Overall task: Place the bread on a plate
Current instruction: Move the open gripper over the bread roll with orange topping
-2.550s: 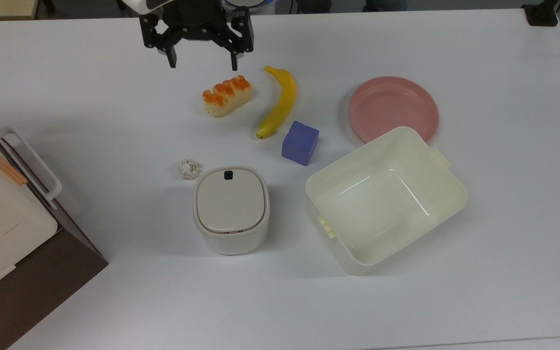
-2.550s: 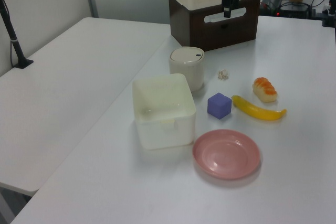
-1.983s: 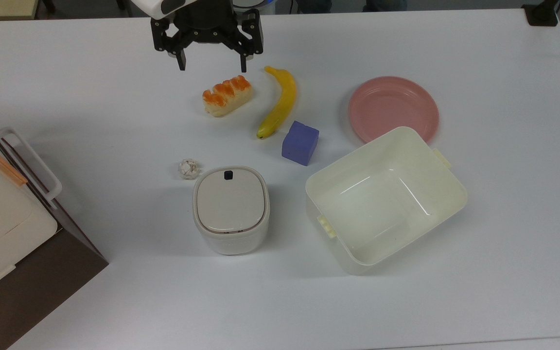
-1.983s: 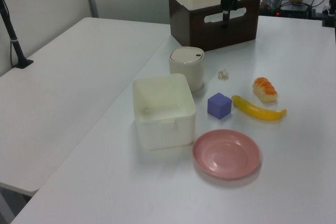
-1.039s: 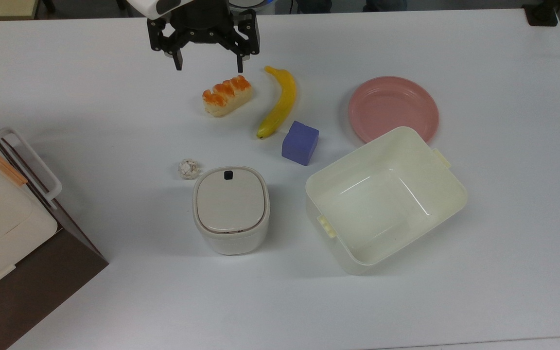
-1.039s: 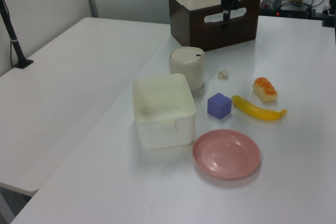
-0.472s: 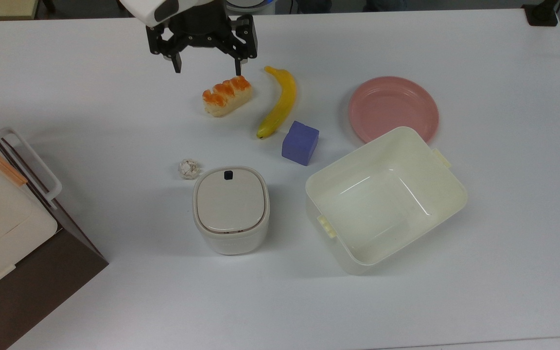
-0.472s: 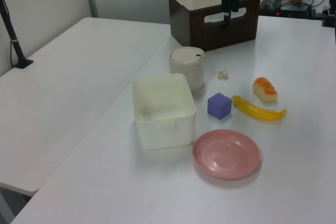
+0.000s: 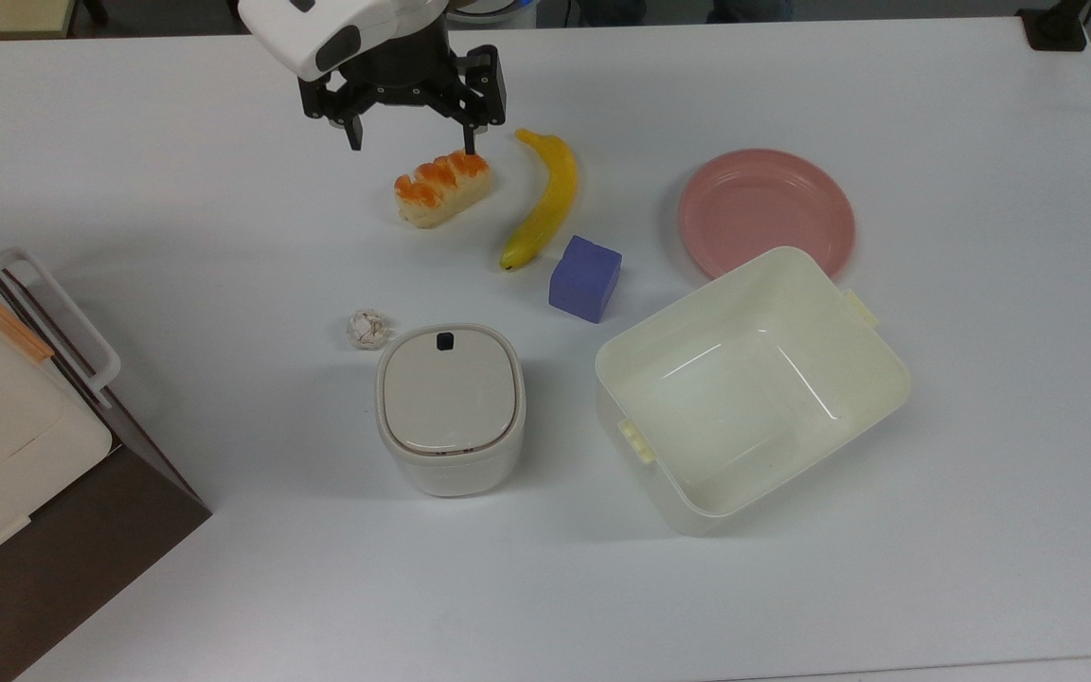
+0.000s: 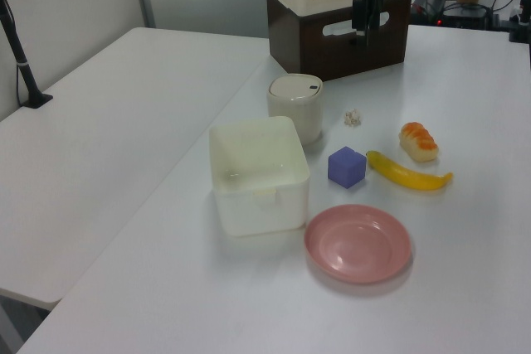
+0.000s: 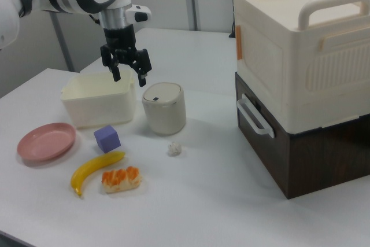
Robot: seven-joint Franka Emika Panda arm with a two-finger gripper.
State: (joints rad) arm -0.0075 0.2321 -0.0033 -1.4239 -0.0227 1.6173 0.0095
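Near the top of the top view, left of centre, the gripper (image 9: 410,148) is hanging above the table (image 9: 129,237) with its two black fingers spread wide apart, holding nothing. The bread (image 9: 442,187) is lying just below it in that frame, on the bare table, and the top view's right fingertip is overlapping the loaf's upper right end; whether it is touching cannot be told. In the right view the gripper (image 11: 128,75) is sitting in the upper left, high above the table, while the bread (image 11: 121,179) is lying at the lower left.

The banana (image 9: 543,200) is lying just to the top view's right of the bread, between it and the plate (image 9: 766,210), which is sitting in the upper right of the top view. A purple cube (image 9: 585,278) is standing beside the banana's lower tip. The cream tub (image 9: 752,385) is sitting against the plate's lower edge. A lidded white canister (image 9: 449,407) is standing at centre, with a small crumpled white lump (image 9: 368,328) beside it. A cream-and-brown cabinet (image 9: 6,417) is occupying the lower left corner.
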